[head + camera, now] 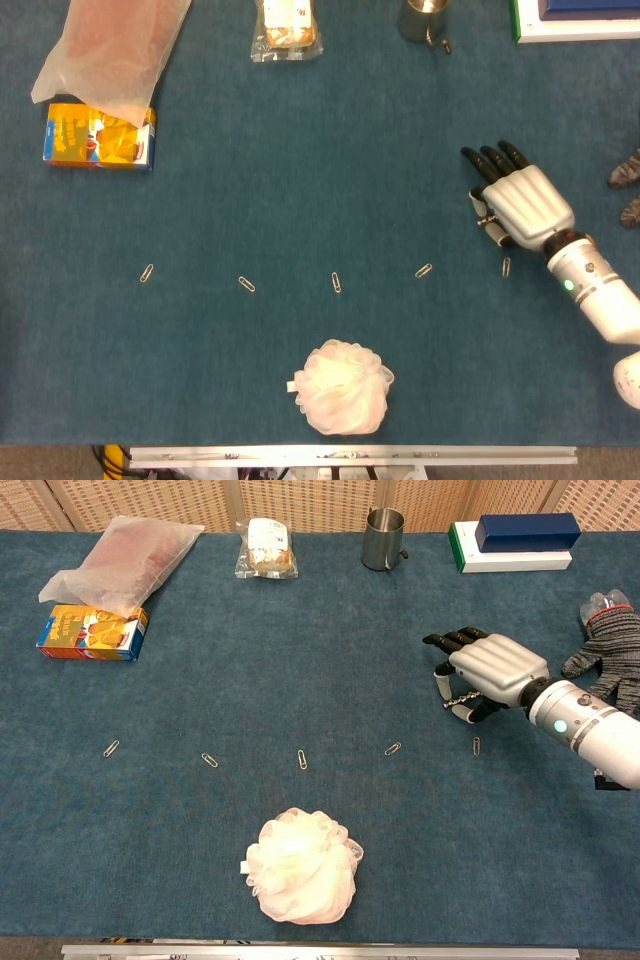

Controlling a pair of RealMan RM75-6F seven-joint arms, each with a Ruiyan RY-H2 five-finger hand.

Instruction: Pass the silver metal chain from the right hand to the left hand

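Note:
My right hand (pixel 518 206) (pixel 491 672) hovers palm down over the right side of the blue table, fingers stretched out toward the far left. A short piece of the silver metal chain (pixel 461 697) (pixel 486 218) pokes out from under the palm, pinched between the thumb and the fingers. The rest of the chain is hidden under the hand. My left hand appears in neither view.
Several paper clips lie in a row, one (pixel 476 745) just in front of the hand. A white bath pouf (pixel 300 866) sits near the front edge. A metal cup (pixel 383 525), boxes (pixel 513 540), snack bags (pixel 267 548) line the back; a grey glove (pixel 610 655) lies far right.

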